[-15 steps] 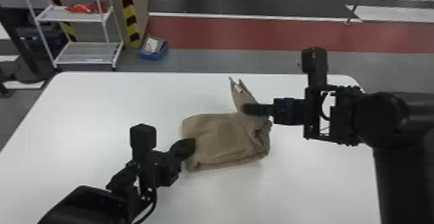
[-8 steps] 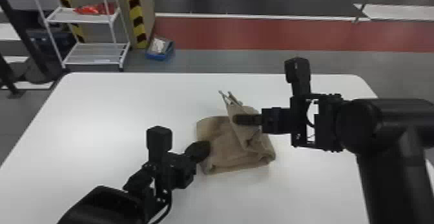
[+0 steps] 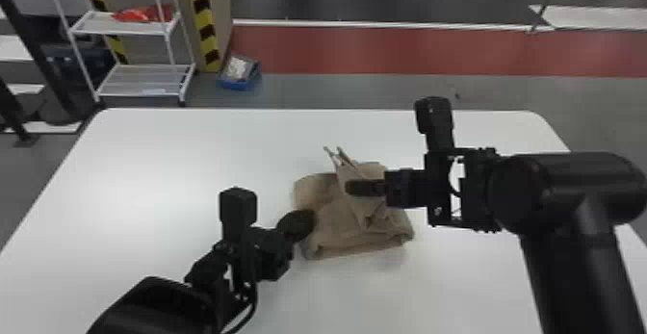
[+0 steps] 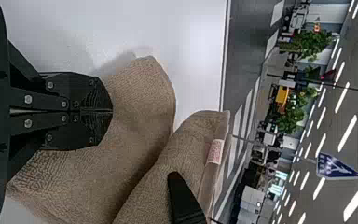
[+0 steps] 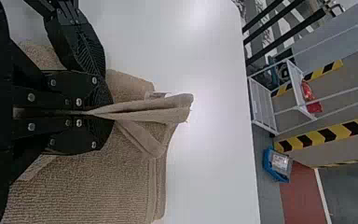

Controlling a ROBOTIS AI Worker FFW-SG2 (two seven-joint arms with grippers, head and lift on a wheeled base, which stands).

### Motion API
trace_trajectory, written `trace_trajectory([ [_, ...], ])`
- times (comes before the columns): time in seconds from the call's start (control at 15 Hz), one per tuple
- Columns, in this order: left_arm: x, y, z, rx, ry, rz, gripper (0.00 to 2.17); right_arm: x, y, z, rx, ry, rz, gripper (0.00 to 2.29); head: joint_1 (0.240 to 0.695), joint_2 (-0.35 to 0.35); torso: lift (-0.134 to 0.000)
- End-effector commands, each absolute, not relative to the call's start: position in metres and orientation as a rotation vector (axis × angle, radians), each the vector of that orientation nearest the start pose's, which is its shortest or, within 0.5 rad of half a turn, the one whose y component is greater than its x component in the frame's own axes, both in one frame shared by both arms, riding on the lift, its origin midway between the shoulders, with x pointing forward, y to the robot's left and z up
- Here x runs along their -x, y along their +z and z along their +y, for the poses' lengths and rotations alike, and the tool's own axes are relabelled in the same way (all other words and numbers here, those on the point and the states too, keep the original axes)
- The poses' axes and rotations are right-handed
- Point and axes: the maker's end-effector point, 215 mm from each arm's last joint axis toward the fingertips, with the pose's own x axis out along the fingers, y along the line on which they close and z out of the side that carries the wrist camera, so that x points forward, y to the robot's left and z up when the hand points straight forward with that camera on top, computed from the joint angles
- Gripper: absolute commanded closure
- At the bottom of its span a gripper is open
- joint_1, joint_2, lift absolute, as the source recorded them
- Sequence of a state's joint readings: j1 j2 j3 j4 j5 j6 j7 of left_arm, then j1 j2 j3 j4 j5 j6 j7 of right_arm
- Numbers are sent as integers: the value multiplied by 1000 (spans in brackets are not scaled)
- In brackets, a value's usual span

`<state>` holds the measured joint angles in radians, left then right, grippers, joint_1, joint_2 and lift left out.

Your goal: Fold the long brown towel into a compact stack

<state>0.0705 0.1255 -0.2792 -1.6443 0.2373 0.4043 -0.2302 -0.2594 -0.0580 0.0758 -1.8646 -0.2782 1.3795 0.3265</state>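
Head view: the brown towel [image 3: 337, 234] lies partly folded in the middle of the worktop [image 3: 159, 174]. Over the last second the right gripper [image 3: 347, 187] has carried a raised flap left and lower across the bundle; the left gripper [image 3: 308, 220] has stayed at the near left side. The next fold is thus going over but is not laid flat, so the flap probably needs lowering and smoothing.

Left wrist view: the left jaws are pressed together, resting on the cloth, apparently bracing it rather than pinching it. A white label [image 4: 215, 151] shows near the lifted flap's edge.

Right wrist view: the right jaws are clenched on the flap, its doubled end sticking out beyond them. Letting go early could leave it crooked.
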Motion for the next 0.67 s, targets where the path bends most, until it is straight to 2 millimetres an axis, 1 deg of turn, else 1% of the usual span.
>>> trace_trajectory([
  [0.0,-503,-466,49,127,-533,440,1420,-527,-388,-74,-209,571,828,1102,695,-34,-125],
  [0.13,-503,-465,49,127,-535,438,1420,-526,-391,-70,-218,574,833,1102,695,-31,-125],
  [0.4,-501,-466,48,130,-537,442,1420,-519,-395,-58,-220,592,845,1082,695,-19,-125],
  [0.47,-502,-466,48,131,-535,441,1420,-519,-396,-58,-218,591,845,896,695,-17,-125],
  [0.6,-501,-466,50,130,-534,440,1420,-518,-396,-57,-220,595,844,788,695,-11,-125],
])
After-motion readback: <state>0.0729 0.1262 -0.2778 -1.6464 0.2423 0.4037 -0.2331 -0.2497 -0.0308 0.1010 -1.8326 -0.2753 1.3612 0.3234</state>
